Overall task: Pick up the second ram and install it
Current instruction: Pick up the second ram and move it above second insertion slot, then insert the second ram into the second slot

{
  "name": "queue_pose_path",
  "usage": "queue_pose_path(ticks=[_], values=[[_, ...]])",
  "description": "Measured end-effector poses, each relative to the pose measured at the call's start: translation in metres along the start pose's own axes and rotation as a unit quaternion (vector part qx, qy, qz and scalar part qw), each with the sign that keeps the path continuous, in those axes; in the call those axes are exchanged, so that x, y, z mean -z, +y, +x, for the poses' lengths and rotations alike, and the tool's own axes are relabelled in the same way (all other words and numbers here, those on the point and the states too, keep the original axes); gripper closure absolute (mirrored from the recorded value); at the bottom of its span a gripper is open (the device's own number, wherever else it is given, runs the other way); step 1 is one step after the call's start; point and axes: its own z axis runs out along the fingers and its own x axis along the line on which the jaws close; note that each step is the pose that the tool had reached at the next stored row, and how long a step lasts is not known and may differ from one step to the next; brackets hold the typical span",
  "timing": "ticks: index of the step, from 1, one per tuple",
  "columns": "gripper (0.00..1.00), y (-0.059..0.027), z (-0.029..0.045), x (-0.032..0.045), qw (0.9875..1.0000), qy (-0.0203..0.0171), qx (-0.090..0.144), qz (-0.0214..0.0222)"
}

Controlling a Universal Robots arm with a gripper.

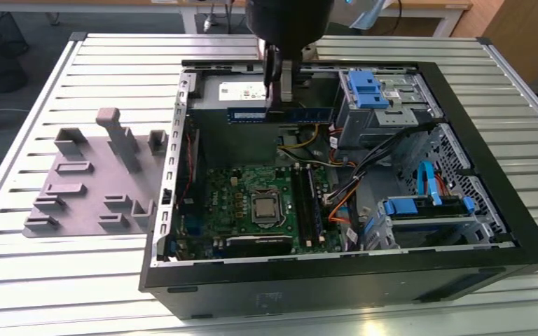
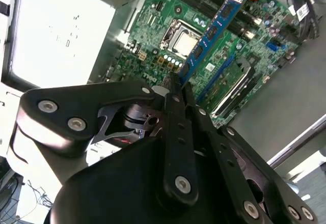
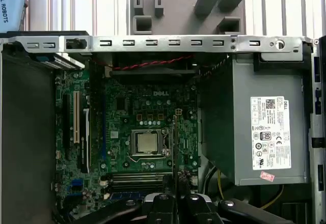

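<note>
The second ram (image 1: pixel 279 114), a slim blue stick with a blue label strip, hangs level inside the open computer case above the power supply (image 1: pixel 241 89). My gripper (image 1: pixel 277 98) is shut on its middle from above. The second wrist view has the ram (image 2: pixel 214 28) sticking out past the closed fingers (image 2: pixel 178 94), over the green motherboard (image 2: pixel 168 15). Seen edge-on in the first wrist view, the ram (image 3: pixel 174 147) is a thin dark line above the gripper (image 3: pixel 174 199), beside the processor socket (image 3: pixel 146 142). The motherboard's long black slots (image 1: pixel 307 203) lie nearer the case front, apart from the ram.
The black case (image 1: pixel 493 210) stands open on a white slatted table (image 1: pixel 82 280). A grey plastic fixture block (image 1: pixel 92 175) sits at the exterior view's left of it. Blue drive cages (image 1: pixel 367 87) and cable bundles (image 1: pixel 381 150) crowd the case's right side.
</note>
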Motion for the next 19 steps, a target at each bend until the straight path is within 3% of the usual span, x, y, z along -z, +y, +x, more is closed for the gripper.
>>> queue_pose_path(ticks=[10,19], values=[[0.86,-0.0248,-0.0009,0.0007,1.0,0.0,0.0,0.0],[0.86,-0.0252,-0.001,0.0008,1.0,0.0,0.0,0.0]])
